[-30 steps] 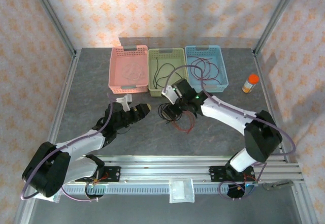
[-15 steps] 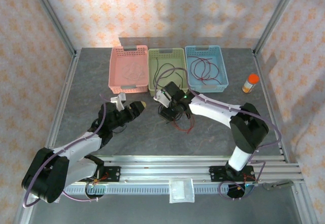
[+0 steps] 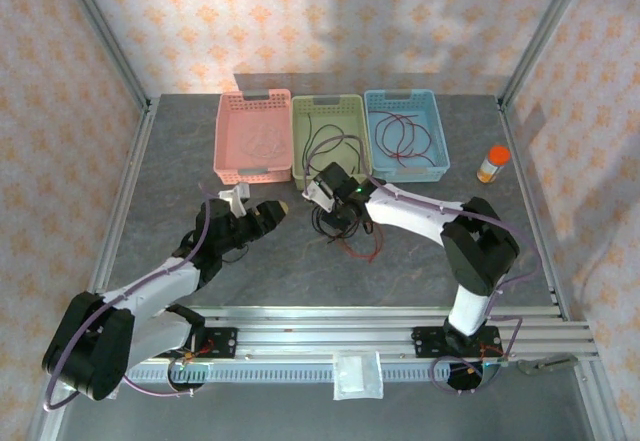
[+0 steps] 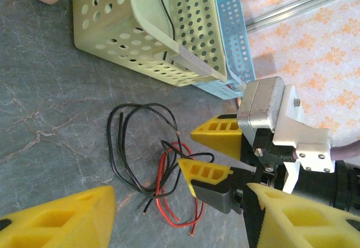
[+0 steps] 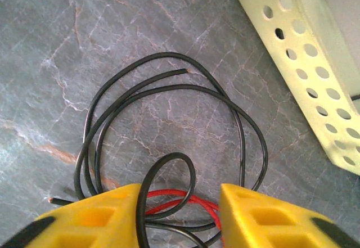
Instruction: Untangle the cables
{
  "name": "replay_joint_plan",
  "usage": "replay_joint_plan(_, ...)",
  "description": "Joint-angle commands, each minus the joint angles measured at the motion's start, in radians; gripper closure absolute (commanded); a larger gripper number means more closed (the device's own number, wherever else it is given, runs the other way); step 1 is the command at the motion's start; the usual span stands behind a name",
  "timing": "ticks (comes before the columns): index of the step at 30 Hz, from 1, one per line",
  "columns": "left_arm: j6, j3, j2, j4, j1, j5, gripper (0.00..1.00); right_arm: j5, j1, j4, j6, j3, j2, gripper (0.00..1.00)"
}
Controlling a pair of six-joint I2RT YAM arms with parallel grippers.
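Observation:
A small tangle of cables lies on the grey table in front of the green basket: black loops [image 3: 328, 223] and a red strand [image 3: 366, 249]. My right gripper [image 3: 336, 219] is down over the tangle. In the right wrist view its jaws stand apart around a raised black loop [image 5: 175, 163] and red strands [image 5: 180, 194] without pinching them. The left wrist view shows the right gripper [image 4: 188, 149] at the black cable [image 4: 121, 147] and red cable [image 4: 163, 189]. My left gripper [image 3: 272, 211] hovers left of the tangle, open and holding nothing [image 4: 180, 203].
Three baskets stand at the back: pink [image 3: 228, 139], green [image 3: 302, 151] holding a black cable [image 3: 325, 141], and blue [image 3: 436, 136] holding a red cable [image 3: 400, 141]. An orange bottle [image 3: 491, 164] stands at the right. The green basket's wall [image 5: 304, 62] is close to my right gripper.
My right gripper has moved down onto the tangle and its jaws have narrowed around the cables. The left gripper shifted slightly left, then held still.

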Motion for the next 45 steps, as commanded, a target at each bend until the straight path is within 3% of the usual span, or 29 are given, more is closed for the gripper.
replay_joint_plan(1, 0.064, 0.052, -0.02, -0.062, 0.009, -0.025, 0.39, 0.02, 0.003, -0.019, 0.012, 0.025, -0.013, 0.71)
replay_joint_plan(9, 0.1, 0.072, -0.002, -0.093, -0.025, -0.068, 0.38, -0.032, 0.003, -0.003, 0.062, 0.022, -0.085, 1.0)
replay_joint_plan(16, 0.138, 0.121, 0.053, -0.123, -0.109, -0.124, 0.36, -0.06, 0.001, 0.002, 0.108, 0.022, -0.161, 1.0)
replay_joint_plan(29, 0.177, 0.207, 0.191, -0.106, -0.215, -0.145, 0.32, -0.299, -0.081, 0.151, 0.257, -0.064, -0.342, 1.0)
replay_joint_plan(39, 0.192, 0.264, 0.255, -0.135, -0.25, -0.187, 0.17, -0.359, -0.09, 0.18, 0.289, -0.067, -0.354, 1.0)
replay_joint_plan(45, 0.203, 0.329, 0.311, -0.174, -0.276, -0.239, 0.16, -0.389, -0.09, 0.199, 0.305, -0.068, -0.355, 1.0)
